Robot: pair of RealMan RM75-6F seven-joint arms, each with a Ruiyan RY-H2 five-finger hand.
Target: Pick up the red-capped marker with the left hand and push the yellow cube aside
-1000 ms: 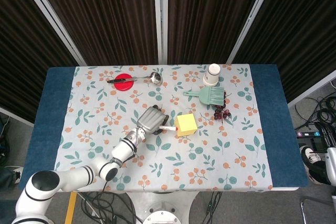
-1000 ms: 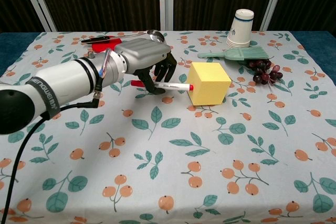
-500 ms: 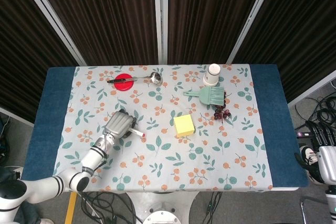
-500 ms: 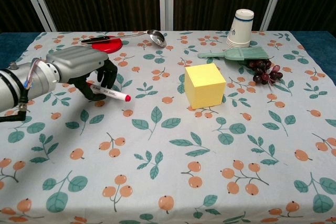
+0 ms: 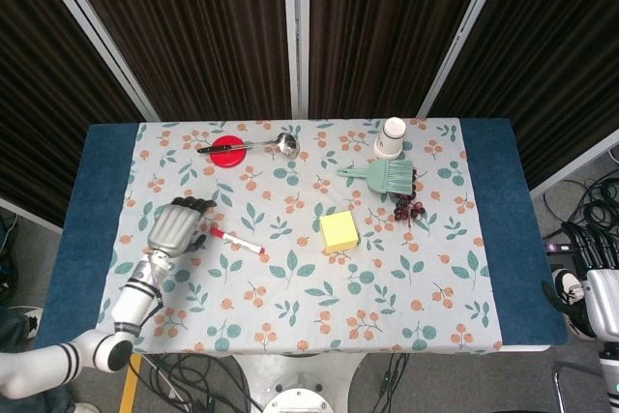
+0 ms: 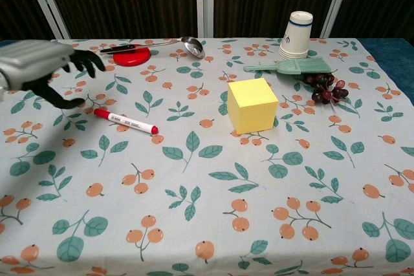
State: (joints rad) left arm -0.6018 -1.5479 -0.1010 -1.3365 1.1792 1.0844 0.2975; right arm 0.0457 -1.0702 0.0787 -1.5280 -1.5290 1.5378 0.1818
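On the left side of the surface (image 5: 484, 268), which carries a leaf-and-berry patterned cloth (image 5: 290, 307), the left hand (image 5: 174, 228) hangs with its fingers (image 6: 87, 61) spread apart and nothing in them. The marker (image 6: 126, 121) lies flat on the cloth just beside that hand, apart from it, with red showing at both ends. The one yellow cube (image 6: 251, 105) sits near the middle, well apart from the marker, with open cloth between the two.

Along the far edge, one red disc (image 5: 228, 153) lies under the dark handle of one ladle (image 5: 253, 146), whose bowl points toward the middle. Farther right stands one stack of paper cups (image 6: 296, 35), upside down. Just in front of it lies one green brush (image 6: 297, 66), its bristle end touching one bunch of dark grapes (image 6: 323, 88). The brush and grapes lie beyond the cube on its right, near it but not touching. Nothing stands between the hand and the marker. The right hand shows only at the right edge of the head view.
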